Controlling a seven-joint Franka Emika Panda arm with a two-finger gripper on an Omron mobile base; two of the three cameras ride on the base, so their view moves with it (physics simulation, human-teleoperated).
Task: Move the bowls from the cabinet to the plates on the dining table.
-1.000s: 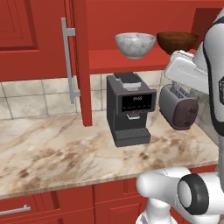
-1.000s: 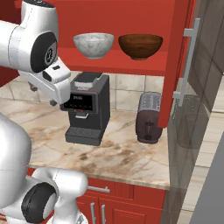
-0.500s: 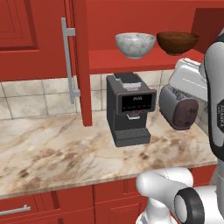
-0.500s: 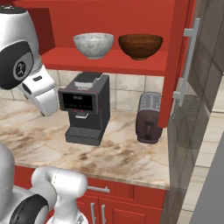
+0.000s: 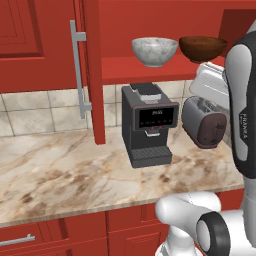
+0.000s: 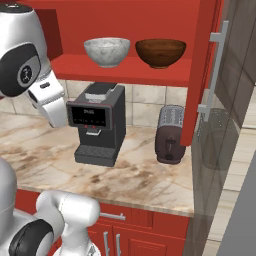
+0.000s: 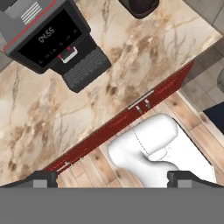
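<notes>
Lowered since a moment ago, the wide-open pincer [image 7: 112,178] holds nothing and faces down at the bench [image 7: 144,57]; both bowls [image 6: 107,51] sit above it on the cabinet [image 6: 197,75] shelf.

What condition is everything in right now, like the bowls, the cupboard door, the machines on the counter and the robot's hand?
Grey-white marbled bowl: upright on the red cabinet shelf, untouched.
Dark glossy brown bowl: upright on the same shelf, beside the marbled one.
Red cabinet door: swung open.
Black coffee machine: display lit, standing under the shelf.
Dark toaster: upright on the marble counter.
Hand: open, holding nothing, pointing down at the counter.
</notes>
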